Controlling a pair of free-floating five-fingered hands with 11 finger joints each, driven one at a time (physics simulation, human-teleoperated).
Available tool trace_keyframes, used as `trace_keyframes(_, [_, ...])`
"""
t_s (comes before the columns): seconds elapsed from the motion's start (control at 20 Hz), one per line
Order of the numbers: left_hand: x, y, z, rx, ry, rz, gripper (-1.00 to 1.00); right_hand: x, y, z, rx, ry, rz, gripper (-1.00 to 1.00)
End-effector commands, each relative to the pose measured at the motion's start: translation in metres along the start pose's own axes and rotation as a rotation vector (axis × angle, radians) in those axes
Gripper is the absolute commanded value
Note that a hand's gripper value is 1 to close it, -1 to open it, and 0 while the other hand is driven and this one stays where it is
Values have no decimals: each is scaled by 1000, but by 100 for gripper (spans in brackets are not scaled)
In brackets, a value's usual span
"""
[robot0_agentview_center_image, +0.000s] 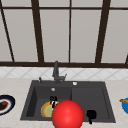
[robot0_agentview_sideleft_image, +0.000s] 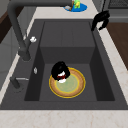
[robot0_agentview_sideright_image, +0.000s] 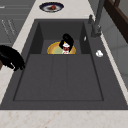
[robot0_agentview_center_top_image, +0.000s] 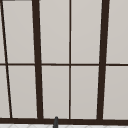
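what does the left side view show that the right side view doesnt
Left side view alone: a blue plate with a yellow-green item on the far counter, and the yellow plate's full rim. Right side view alone: a dark plate with something red on it, on the far counter. Both: the dark sink, the faucet, the left hand curled on a small white and red object over the yellow plate, and the right hand at the sink's front edge.

Counter and sink

The pale counter (robot0_agentview_center_image: 15, 87) is carrying 2 plates, a dark plate (robot0_agentview_center_image: 5, 103) left, a blue plate (robot0_agentview_center_image: 125, 105) right; the sink (robot0_agentview_sideleft_image: 67, 32) is holding a yellow plate (robot0_agentview_sideleft_image: 72, 86).
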Motion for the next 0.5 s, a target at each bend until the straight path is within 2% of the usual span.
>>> trace_keyframes(0.0, [0,0,1,-14,-14,0,100,0,0,0,0,0,0,0])
trace_keyframes(0.05, [-3,3,10,-16,-22,-2,100,0,0,0,0,0,0,0])
trace_keyframes(0.1, [6,7,8,3,-15,-19,100,0,0,0,0,0,0,0])
trace_keyframes(0.2, [13,10,14,1,-1,-21,100,0,0,0,0,0,0,0])
trace_keyframes(0.45, [42,19,29,-8,4,-8,100,0,0,0,0,0,0,0])
